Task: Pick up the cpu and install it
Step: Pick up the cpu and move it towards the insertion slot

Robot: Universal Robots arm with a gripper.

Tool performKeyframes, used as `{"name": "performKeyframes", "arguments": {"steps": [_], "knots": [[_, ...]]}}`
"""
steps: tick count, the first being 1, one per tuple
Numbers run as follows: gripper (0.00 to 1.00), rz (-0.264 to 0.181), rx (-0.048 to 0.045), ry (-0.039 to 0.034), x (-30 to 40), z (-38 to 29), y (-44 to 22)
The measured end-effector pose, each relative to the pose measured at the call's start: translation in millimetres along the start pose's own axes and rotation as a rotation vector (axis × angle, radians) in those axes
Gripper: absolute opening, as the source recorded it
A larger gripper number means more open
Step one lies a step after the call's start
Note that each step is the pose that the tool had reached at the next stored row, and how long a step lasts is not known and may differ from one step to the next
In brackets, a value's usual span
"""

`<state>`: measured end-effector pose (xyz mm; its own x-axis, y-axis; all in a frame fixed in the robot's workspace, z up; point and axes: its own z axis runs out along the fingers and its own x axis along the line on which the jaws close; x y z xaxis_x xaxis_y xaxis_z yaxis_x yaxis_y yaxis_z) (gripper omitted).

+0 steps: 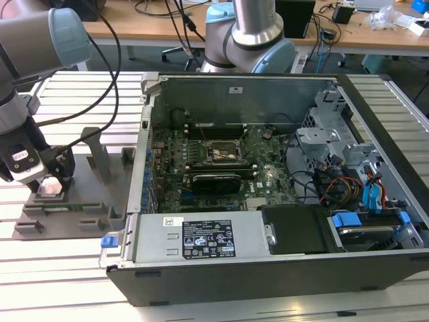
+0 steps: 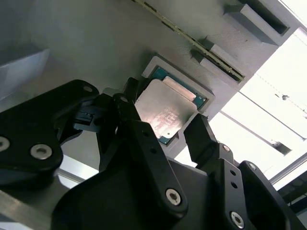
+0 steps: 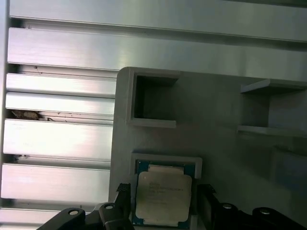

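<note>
The cpu (image 2: 165, 112), a small square chip with a pale silver top and a green rim, lies flat in a shallow square seat of the grey fixture plate (image 1: 94, 204) at the exterior view's left. In the exterior view the cpu (image 1: 49, 188) shows as a pale patch under the wrist. My gripper (image 2: 163, 117) is lowered over it, open, with one black finger (image 2: 127, 103) on each side of the chip and narrow gaps visible in the first wrist view. There the cpu (image 3: 164, 196) sits between the fingertips (image 3: 206, 199). The dark socket (image 1: 224, 153) is on the motherboard inside the open computer case (image 1: 201, 275).
The fixture plate carries upright posts (image 1: 100, 154) and empty rectangular pockets (image 3: 153, 100) close to the gripper. A second robot arm (image 1: 248, 33) stands behind the case. The case walls rise between the plate and the motherboard. Cables and drive bays crowd the case's right side (image 1: 362, 194).
</note>
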<state>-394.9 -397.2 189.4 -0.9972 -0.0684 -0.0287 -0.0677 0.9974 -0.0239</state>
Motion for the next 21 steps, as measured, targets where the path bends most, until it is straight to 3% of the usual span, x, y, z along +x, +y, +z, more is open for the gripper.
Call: {"name": "performKeyframes", "arguments": {"steps": [7, 11, 21], "knots": [[0.66, 0.0, 0.0003, 0.0001, 0.0, 1.1, 0.0], [0.55, 0.0, 0.0004, 0.0002, 0.0, 1.1, 0.0], [0.55, 0.0, 0.0004, 0.0001, 0.0, 1.2, 0.0]]}}
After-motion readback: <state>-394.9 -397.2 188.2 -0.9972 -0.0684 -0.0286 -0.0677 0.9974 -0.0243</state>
